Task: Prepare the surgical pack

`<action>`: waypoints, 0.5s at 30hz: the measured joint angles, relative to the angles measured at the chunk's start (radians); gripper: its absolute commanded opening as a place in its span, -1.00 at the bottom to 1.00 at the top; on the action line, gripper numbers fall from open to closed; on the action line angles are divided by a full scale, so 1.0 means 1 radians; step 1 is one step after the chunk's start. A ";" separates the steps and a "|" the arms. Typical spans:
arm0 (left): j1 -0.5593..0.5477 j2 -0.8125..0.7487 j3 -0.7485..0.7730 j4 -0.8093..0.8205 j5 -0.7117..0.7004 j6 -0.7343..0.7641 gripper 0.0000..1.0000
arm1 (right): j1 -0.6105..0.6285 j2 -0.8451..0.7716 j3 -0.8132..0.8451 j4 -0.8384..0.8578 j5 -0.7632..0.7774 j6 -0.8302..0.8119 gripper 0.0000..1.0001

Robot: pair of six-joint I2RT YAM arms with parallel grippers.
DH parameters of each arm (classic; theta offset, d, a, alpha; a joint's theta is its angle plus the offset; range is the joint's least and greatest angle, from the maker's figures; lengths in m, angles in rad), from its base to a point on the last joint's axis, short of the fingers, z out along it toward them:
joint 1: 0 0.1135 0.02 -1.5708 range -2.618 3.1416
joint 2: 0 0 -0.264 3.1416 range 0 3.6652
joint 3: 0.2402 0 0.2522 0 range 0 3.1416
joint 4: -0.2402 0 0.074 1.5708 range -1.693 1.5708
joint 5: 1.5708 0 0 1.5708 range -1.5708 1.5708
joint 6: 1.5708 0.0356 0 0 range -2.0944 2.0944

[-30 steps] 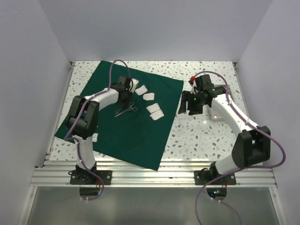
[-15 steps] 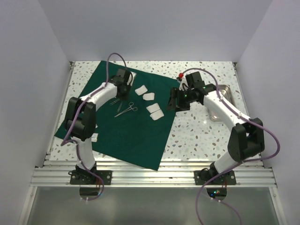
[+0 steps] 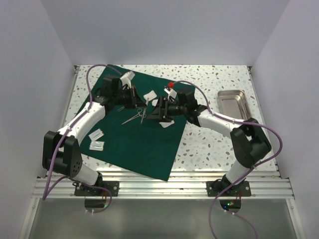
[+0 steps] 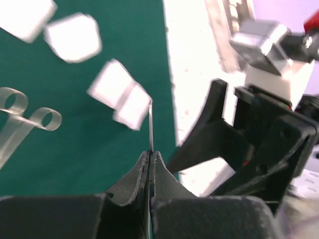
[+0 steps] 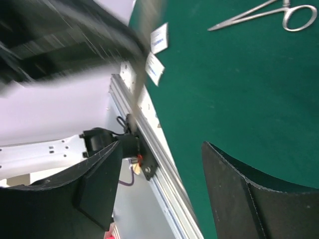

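Overhead, pale walls (image 3: 149,30), speckled table (image 3: 214,137), green cloth (image 3: 144,147), left end effector (image 4: 150,155) pinching thin instrument (image 4: 150,124), right end effector (image 5: 160,154) open.

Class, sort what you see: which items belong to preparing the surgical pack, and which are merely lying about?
Job: green cloth, steel tray, gauze pads, forceps, thin instrument in the left gripper.
Lying about, seemingly: two white printed slips; aluminium rail.

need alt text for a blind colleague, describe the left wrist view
Left gripper's jaws shut on a thin metal instrument above the green cloth; blurred white gauze pads beyond, a ring-handled instrument left, right gripper at right.
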 measured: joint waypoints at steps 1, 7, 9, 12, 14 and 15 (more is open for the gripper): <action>0.000 -0.009 -0.048 0.045 0.040 -0.044 -1.00 | 0.006 0.000 -0.012 0.034 0.001 0.022 0.33; -0.001 -0.018 -0.238 0.234 0.189 -0.264 -1.00 | 0.026 0.000 -0.024 0.127 0.016 0.076 0.22; -0.001 -0.022 -0.254 0.290 0.211 -0.314 -1.00 | 0.027 0.000 -0.024 0.139 0.020 0.084 0.15; -0.001 -0.047 -0.281 0.370 0.237 -0.377 -1.00 | 0.027 0.000 -0.024 0.153 0.020 0.092 0.10; -0.001 -0.059 -0.288 0.409 0.249 -0.406 -1.00 | 0.027 0.000 -0.026 0.159 0.020 0.099 -0.04; -0.001 -0.061 -0.288 0.425 0.254 -0.417 -1.00 | 0.028 0.000 -0.026 0.160 0.020 0.100 -0.12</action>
